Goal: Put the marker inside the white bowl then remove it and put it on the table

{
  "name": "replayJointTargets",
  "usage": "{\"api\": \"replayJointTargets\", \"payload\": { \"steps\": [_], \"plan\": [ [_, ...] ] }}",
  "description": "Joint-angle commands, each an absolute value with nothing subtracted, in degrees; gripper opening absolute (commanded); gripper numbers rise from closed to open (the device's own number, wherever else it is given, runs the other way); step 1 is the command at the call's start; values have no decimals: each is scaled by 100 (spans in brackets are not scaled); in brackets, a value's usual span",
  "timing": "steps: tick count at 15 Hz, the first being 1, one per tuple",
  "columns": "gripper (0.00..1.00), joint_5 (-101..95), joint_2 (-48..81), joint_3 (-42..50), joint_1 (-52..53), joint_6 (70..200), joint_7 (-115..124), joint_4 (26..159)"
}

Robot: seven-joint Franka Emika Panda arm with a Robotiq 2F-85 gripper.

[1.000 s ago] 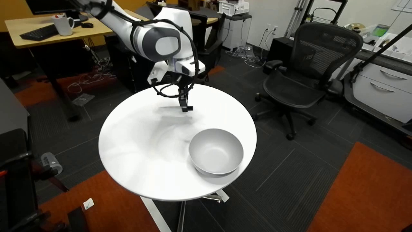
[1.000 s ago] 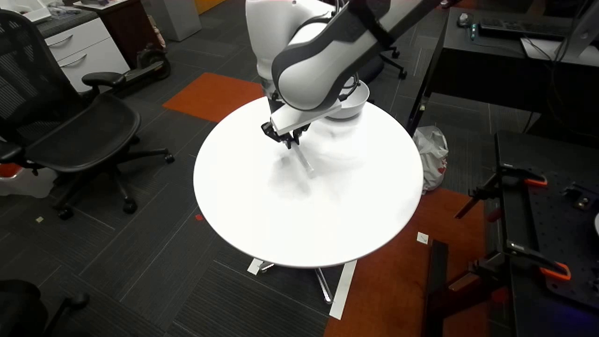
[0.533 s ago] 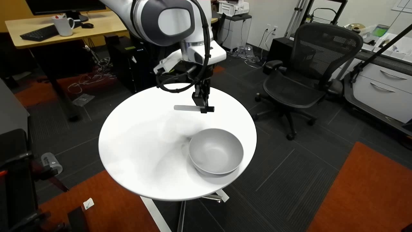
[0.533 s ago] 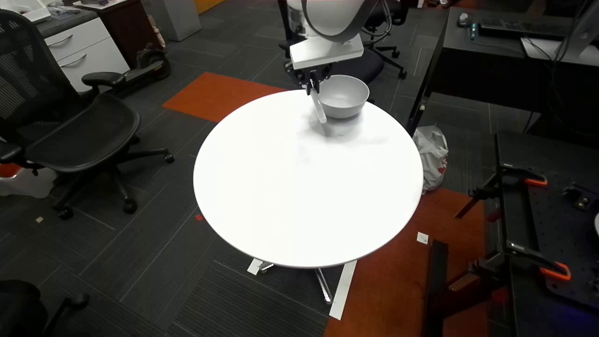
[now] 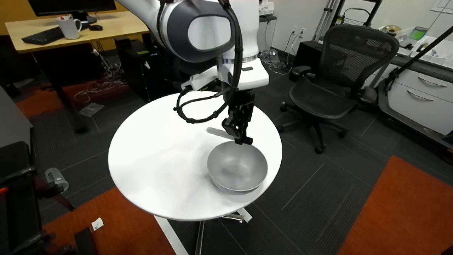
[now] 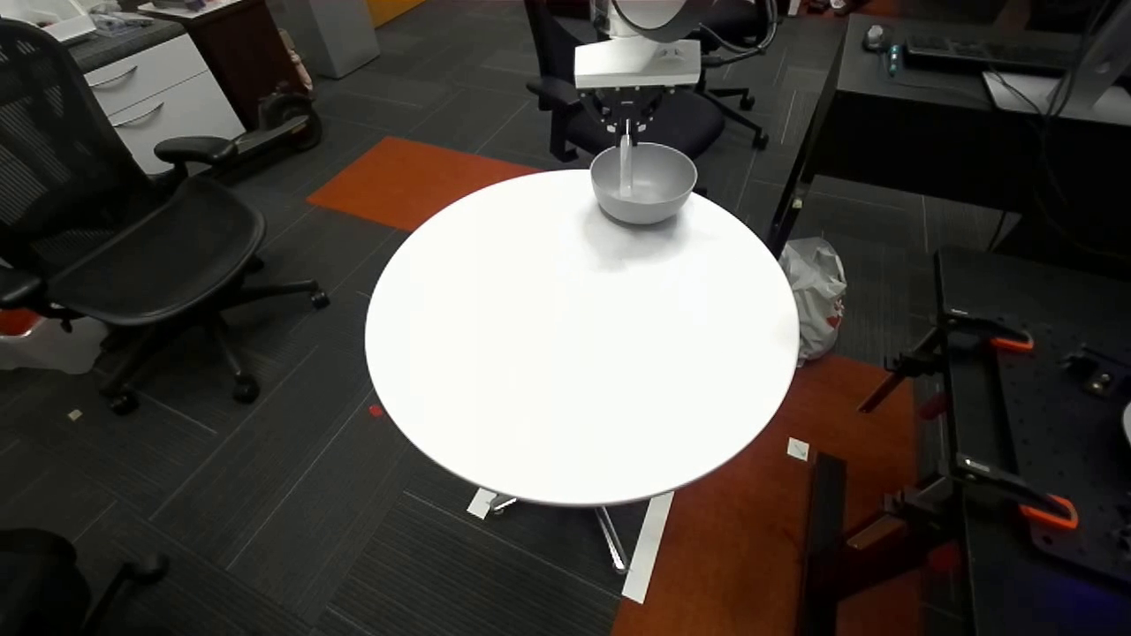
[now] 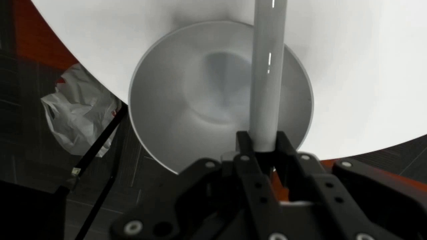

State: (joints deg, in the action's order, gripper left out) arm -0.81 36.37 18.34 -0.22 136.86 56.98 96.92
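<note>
White tabletop (image 5: pixel 152 152), round; bowl (image 5: pixel 238 179) standing on it mouth up, grey in shade, just inside the lower right edge in an exterior view

Claw (image 7: pixel 263 141) above the bowl, near its rim, pinching the marker (image 7: pixel 268 75) close to its black cap (image 5: pixel 248 141); fingers (image 7: pixel 244 143) pressed on either side, the cap poking out past them

Marker in the claw, held up off the tabletop; in the wrist view its pale barrel runs across the bowl's opening and past the rim, toward the tabletop's middle; barrel and rim touching or apart, cannot tell

Plastic bag (image 6: pixel 813 300) on the floor off the right edge in an exterior view; from there the bowl stands by the far edge, the barrel's free end seen against the bowl's inside

In an exterior view, wooden desk (image 5: pixel 116 27) beyond the upper left edge, with mug (image 5: pixel 69 28), keyboard (image 5: pixel 44 35) and monitor (image 5: pixel 70 6) on it; arm (image 5: pixel 208 33) reaching in over the upper edge, black cable (image 5: pixel 239 51) looping down in front of the tabletop; mesh chair (image 5: pixel 357 67) off the right edge, orange carpet (image 5: pixel 403 212) farther off; clear cup (image 5: pixel 56 178) on its side on the floor, off the left edge
</note>
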Motion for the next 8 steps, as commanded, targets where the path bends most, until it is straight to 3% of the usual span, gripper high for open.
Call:
{"api": "replayJointTargets", "payload": {
  "steps": [1,6,7,8],
  "plan": [
    [5,-21,3731,1811,-196,13375,6093,9426],
    [5,-29,3719,1816,-366,13325,6432,9390],
    [46,-37,3724,1809,-380,13315,6476,9371],
    [47,-42,3720,1796,-388,13316,6504,9363]
  ]
}}
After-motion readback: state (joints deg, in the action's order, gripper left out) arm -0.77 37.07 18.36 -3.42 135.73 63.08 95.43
